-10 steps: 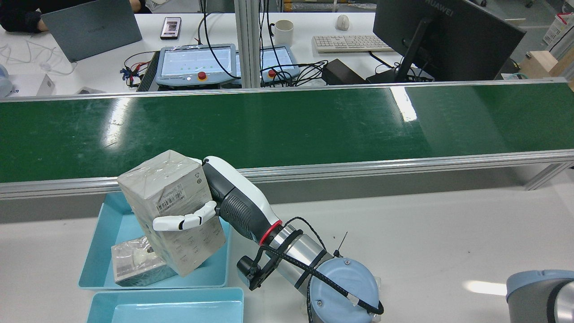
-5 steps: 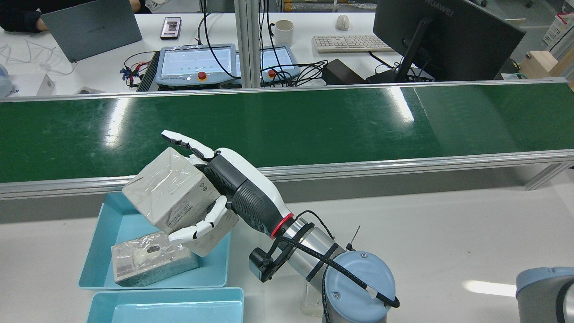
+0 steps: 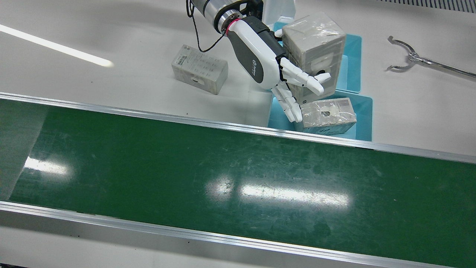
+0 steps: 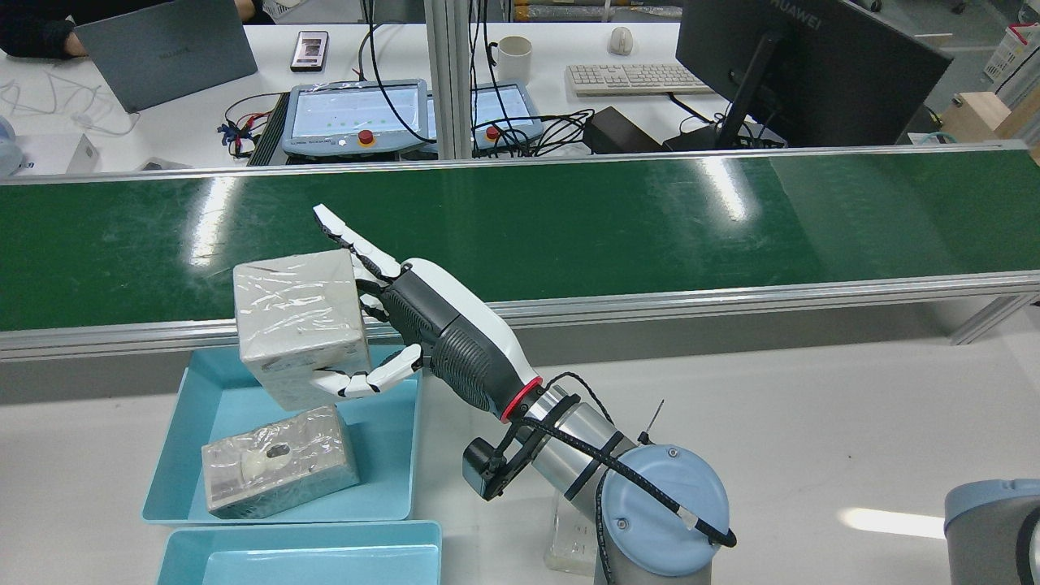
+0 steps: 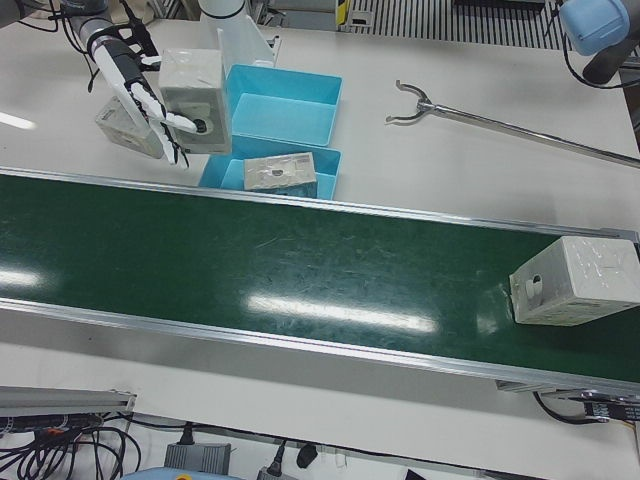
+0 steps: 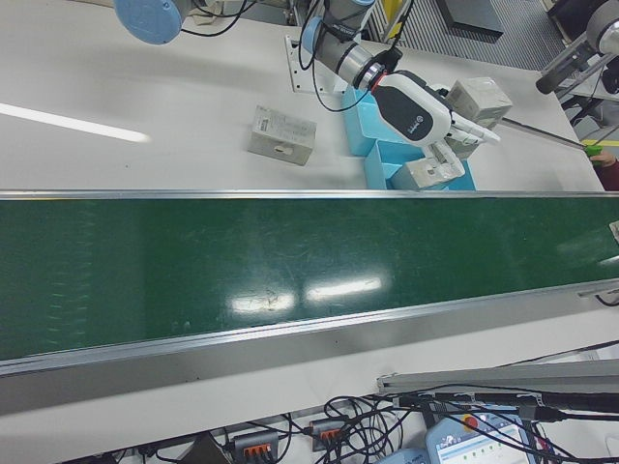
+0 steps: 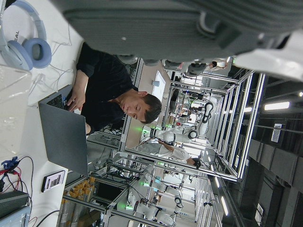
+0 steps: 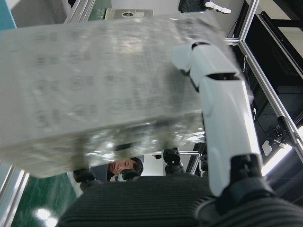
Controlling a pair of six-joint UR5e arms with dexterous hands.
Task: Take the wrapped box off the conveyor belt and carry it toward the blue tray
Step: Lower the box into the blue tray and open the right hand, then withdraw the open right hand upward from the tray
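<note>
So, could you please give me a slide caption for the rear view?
Right hand holds a wrapped box above the blue tray, beside the green conveyor belt.

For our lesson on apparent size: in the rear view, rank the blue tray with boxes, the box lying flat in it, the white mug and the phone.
1. Blue tray.
2. Box lying flat.
3. Mug and phone look alike; both sit far back, so unranked.

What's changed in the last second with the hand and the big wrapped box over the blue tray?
The right hand raised the plastic-wrapped grey box higher above the blue plastic tray, turning it from tilted to nearly upright. Its upper fingers straightened past the box, which it still holds. The smaller wrapped box lying in the tray and the green conveyor belt stayed put.
</note>
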